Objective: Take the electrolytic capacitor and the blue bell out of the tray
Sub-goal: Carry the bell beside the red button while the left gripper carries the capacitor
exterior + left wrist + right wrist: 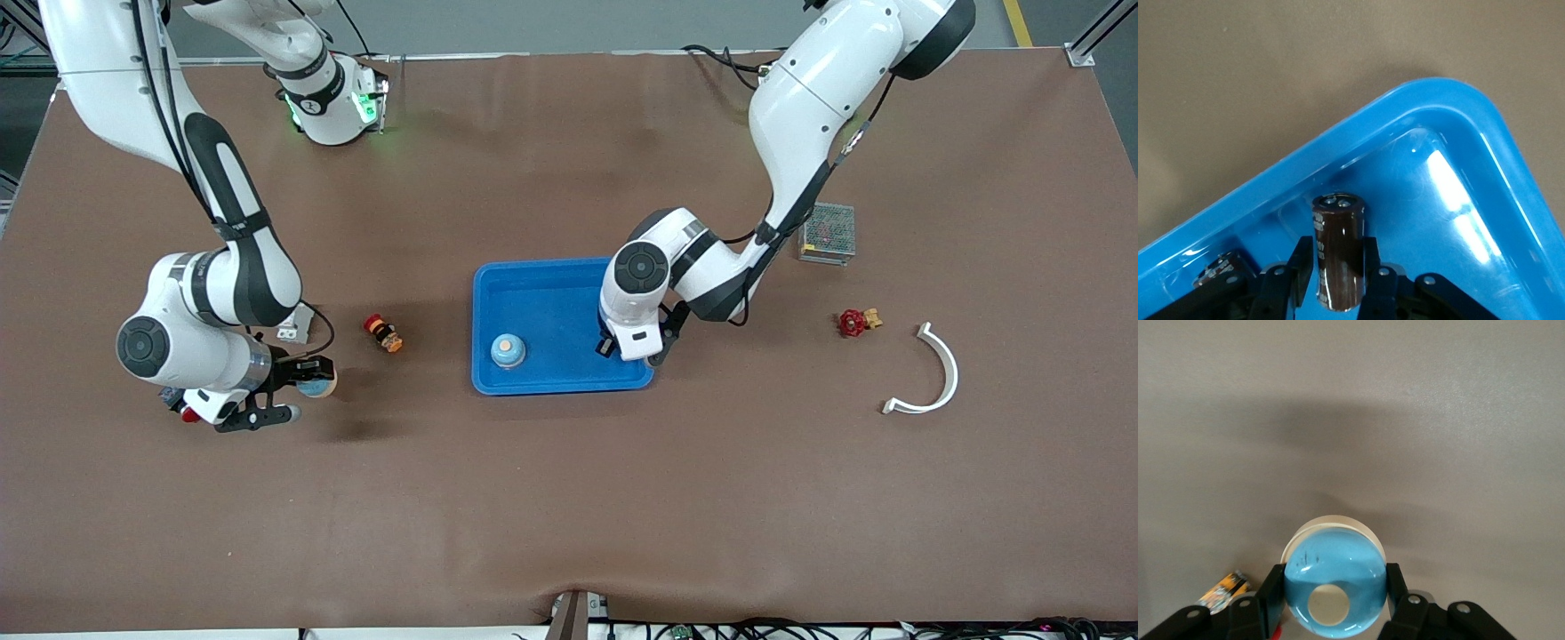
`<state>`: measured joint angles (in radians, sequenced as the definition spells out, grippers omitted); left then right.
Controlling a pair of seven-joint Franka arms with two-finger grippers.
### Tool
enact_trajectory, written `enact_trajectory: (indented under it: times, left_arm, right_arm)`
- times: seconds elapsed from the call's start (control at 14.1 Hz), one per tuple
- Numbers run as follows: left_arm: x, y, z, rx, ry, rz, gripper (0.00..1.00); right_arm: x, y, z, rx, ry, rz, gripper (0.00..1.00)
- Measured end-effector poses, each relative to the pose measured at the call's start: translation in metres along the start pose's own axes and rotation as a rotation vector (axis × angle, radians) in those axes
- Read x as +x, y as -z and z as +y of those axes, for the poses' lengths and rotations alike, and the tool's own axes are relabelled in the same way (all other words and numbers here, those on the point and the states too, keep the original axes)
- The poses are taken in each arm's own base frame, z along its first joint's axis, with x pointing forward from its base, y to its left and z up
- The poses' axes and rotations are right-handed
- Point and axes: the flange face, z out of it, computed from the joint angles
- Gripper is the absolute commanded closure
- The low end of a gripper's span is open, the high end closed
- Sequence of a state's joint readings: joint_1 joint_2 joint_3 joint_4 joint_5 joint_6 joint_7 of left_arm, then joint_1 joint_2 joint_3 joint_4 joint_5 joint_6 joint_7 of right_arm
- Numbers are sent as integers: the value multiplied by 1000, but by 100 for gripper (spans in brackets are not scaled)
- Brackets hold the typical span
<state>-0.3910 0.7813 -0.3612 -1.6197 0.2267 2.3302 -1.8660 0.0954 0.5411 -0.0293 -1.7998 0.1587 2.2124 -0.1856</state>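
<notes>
left hand (1338,280) grips capacitor (1338,257); right hand (1331,600) holds bell (1333,583).

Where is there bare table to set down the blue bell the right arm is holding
The right end effector holds a blue bell over bare table at the right arm's end. The brown table is open nearer the front camera than the tray, and between tray and red-and-orange part. It is crowded around the white curved piece and red valve.
</notes>
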Motion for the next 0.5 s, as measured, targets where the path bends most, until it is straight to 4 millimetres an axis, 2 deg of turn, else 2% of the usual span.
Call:
enact_trajectory:
  times: [0.14,0.28,0.5]
  left_arm:
    - [0,0,1,-4,0,-1,98]
    - [1,8,6,-26,-8,8,100]
    - [7,34,19,-60,-16,37,100]
  right_arm:
    - [-1,-13,6,-8,16,22,100]
    - [-3,-25,13,-11,24,27,100]
    - [-5,-35,27,-13,35,31,100]
